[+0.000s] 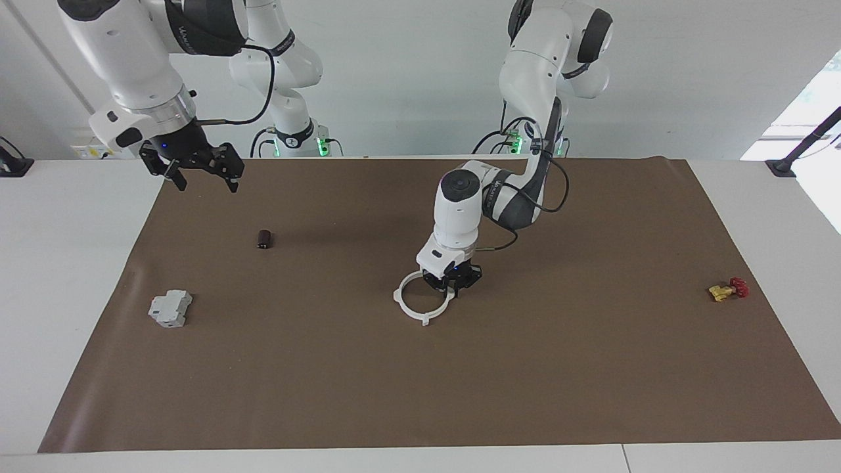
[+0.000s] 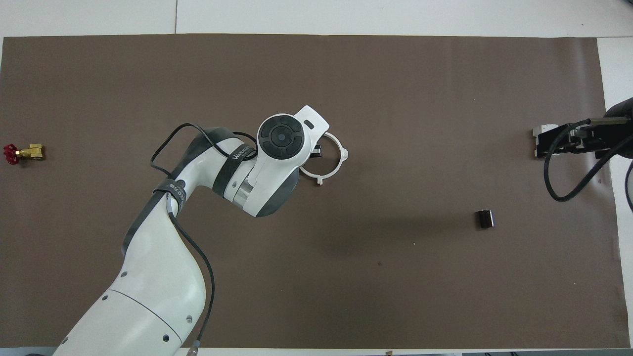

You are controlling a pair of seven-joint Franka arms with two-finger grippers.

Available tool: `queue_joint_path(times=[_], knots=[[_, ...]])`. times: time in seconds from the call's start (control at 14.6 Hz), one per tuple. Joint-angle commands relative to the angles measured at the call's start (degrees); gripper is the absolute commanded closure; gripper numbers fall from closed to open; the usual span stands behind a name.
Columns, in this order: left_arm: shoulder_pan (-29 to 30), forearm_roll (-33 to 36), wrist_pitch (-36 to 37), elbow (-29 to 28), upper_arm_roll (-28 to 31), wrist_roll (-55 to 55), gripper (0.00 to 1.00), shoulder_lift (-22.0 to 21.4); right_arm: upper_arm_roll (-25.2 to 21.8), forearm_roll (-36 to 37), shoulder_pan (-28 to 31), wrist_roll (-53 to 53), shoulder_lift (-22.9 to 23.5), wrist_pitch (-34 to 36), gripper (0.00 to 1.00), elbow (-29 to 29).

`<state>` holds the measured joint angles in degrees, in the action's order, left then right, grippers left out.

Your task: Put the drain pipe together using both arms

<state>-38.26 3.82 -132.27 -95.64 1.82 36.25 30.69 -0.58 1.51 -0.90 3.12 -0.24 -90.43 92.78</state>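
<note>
The drain pipe (image 1: 420,314) lies on the brown mat at the middle of the table as one flat white ring with small outward tabs. It also shows in the overhead view (image 2: 336,165). My left gripper (image 1: 453,288) is down at the ring's rim on the side toward the left arm's end, and is partly open, letting go of it. The left wrist hides part of the ring from above. My right gripper (image 1: 205,182) is open and empty, raised over the right arm's end of the mat. In the overhead view the right gripper (image 2: 566,142) covers most of the grey box.
A grey blocky box (image 1: 170,309) sits at the right arm's end of the mat. A small dark cylinder (image 1: 264,239) lies nearer to the robots than the box. A red and yellow valve (image 1: 728,290) lies at the left arm's end.
</note>
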Motion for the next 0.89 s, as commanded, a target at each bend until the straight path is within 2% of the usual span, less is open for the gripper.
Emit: queue_joint_path(times=[0.0, 0.27, 0.48, 0.68, 0.82], knots=[[-0.15, -0.48, -1.5, -1.13, 0.38, -0.12, 0.0, -0.8, 0.14, -0.19, 0.54, -1.28, -0.2, -0.62, 0.0, -0.14], [-0.06, -0.48, -0.45, -1.04, 0.55, -0.12, 0.0, -1.24, 0.14, -0.19, 0.54, -1.36, -0.2, -0.62, 0.0, -0.14], [2.21, -0.48, 2.18, -2.61, 0.56, -0.3, 0.0, -4.48, 0.22, -0.19, 0.46, -1.36, -0.2, -0.62, 0.0, -0.14], [7.48, -0.48, 2.19, -11.38, 0.47, -3.1, 0.0, -14.3, 0.22, -0.19, 0.46, -1.36, -0.2, -0.62, 0.0, -0.14], [10.91, -0.48, 2.46, -15.87, 0.47, -9.32, 0.0, -19.77, 0.22, -0.28, 0.46, -1.45, -0.29, -0.45, 0.0, -0.14]])
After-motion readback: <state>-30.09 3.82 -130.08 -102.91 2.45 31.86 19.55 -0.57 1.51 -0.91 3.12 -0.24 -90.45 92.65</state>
